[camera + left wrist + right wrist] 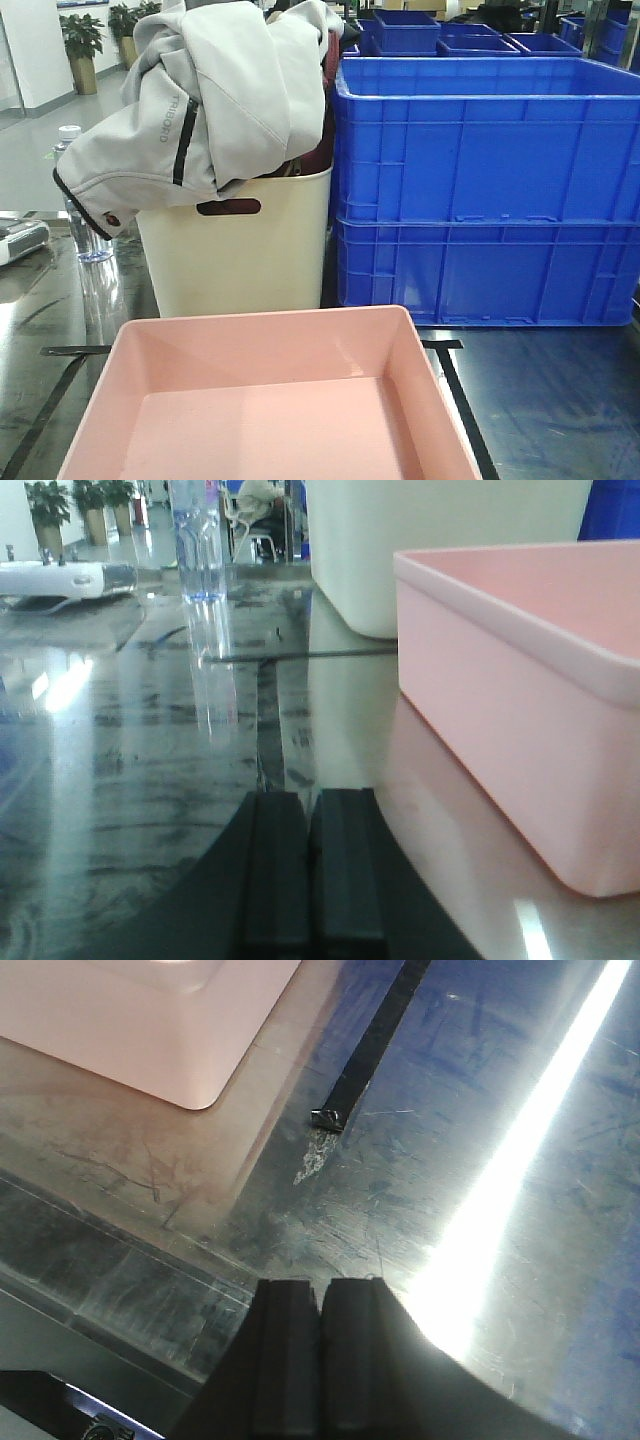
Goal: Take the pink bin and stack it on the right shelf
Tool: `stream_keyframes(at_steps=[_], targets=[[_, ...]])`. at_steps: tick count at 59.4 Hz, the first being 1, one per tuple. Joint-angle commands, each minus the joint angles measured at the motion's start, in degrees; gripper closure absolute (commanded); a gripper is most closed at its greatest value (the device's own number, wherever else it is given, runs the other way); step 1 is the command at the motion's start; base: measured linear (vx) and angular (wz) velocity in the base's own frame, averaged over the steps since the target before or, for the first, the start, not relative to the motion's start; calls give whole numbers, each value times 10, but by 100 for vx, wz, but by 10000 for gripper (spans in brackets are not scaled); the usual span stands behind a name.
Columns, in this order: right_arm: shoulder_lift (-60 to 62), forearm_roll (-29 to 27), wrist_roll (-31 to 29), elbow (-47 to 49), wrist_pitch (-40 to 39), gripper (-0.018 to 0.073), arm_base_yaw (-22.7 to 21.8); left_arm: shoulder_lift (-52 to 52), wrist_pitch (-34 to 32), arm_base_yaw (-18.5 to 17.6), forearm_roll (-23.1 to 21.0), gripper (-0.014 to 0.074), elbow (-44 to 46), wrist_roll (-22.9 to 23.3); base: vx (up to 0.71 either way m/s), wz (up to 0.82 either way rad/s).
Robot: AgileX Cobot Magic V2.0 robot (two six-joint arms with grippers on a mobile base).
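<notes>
Pink bin (265, 400) sits empty on the shiny steel top of the table, inside the black tape lines (455, 390) and in front of the cream bin (240, 250) and the blue crates (485, 180), so by my reading the placing is still to be done. Neither arm holds it: the left gripper (312, 880), jaws pressed together on nothing, hangs low beside the bin's left wall, near but apart. The right gripper (322, 1360), jaws likewise closed and empty, hangs off its near right corner.

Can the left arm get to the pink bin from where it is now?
Probably yes. The left claw, shut, sits low over the table beside the pink bin, and nothing stands between them.
</notes>
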State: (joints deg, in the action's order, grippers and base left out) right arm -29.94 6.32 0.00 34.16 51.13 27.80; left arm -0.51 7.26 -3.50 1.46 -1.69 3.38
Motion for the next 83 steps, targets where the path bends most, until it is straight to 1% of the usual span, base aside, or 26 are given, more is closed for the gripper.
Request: stream_keyframes(at_steps=[1, 2, 5, 50, 55, 58, 60, 65, 71, 76, 83], targets=[[-2, 9, -8, 15, -35, 571, -4, -12, -67, 1, 2, 602, -8, 9, 0, 0], [-2, 9, -8, 15, -35, 569, -4, -12, -80, 1, 2, 602, -8, 9, 0, 0], [-2, 9, -8, 15, -35, 568, -4, -12, -88, 1, 2, 602, -8, 9, 0, 0], [6, 9, -8, 15, -34, 568, -4, -10, -87, 1, 2, 602, -7, 9, 0, 0], [28, 11, -8, 10, -40, 568, -20, -10, -87, 1, 2, 602, -7, 9, 0, 0], [45, 16, -8, -7, -68, 568, -43, -10, -87, 1, 2, 602, -7, 9, 0, 0], [61, 18, -8, -30, -102, 568, -62, -10, -87, 1, 2, 602, -7, 9, 0, 0], [109, 21, -7, -105, -214, 568, -114, -10, -87, 1, 2, 602, -7, 9, 0, 0], [183, -11, 0, -197, -345, 568, -177, -10, -87, 1, 2, 602, -7, 9, 0, 0], [238, -47, 0, -256, -410, 568, -223, -10, -87, 1, 2, 602, -7, 9, 0, 0], [284, -54, 3, -298, -466, 568, -259, -10, -87, 1, 2, 602, -7, 9, 0, 0]])
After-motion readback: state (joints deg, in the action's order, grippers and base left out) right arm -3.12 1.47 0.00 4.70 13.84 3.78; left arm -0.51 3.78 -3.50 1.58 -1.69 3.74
